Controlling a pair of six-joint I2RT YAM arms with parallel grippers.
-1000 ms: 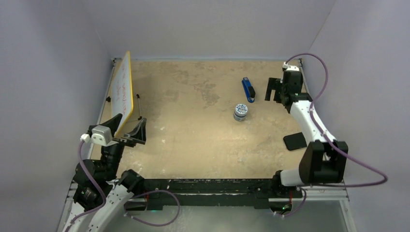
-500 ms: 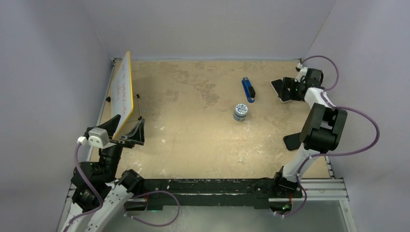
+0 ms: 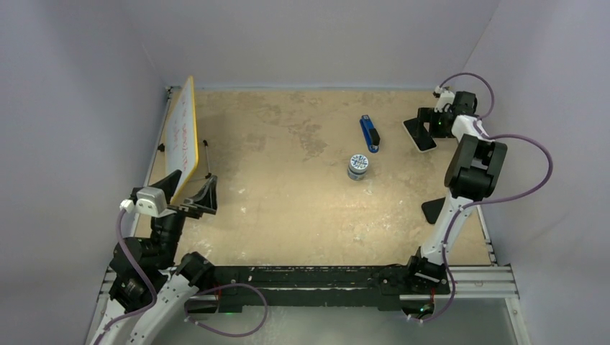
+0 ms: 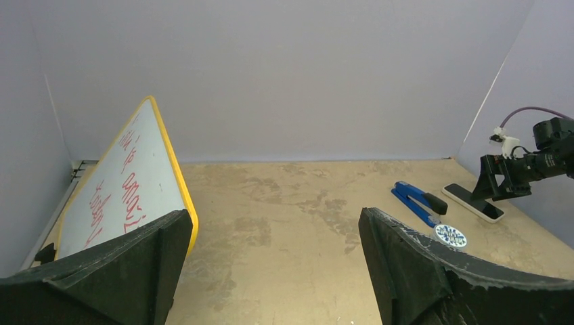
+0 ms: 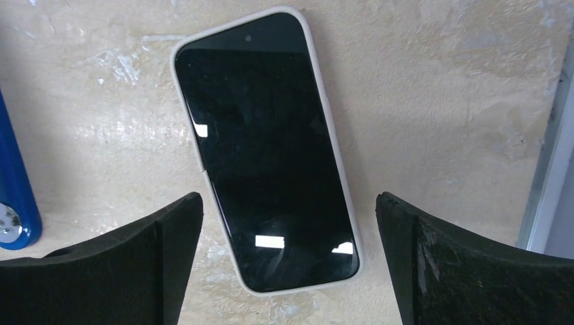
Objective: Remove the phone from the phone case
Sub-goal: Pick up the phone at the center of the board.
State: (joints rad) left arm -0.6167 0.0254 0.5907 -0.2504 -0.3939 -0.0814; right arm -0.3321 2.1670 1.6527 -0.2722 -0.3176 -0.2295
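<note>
Black-screened phone (image 5: 264, 149), seated in its white plastic case (image 5: 301, 287), lies flat, screen up, far right on the tan table (image 3: 288, 194), near the blue stapler (image 3: 369, 134). Right gripper (image 5: 288, 210) hovers above, jaws spread to either side, probably lining up a grasp. Left gripper (image 4: 271, 223) hangs idle, jaws released

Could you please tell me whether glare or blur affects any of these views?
Right wrist view: the phone is sharp, with a few small white light reflections on its dark screen. Left wrist view: evenly lit, the whiteboard writing clear, no glare. Top view: soft, flat light, only faint shadows on the table.
</note>
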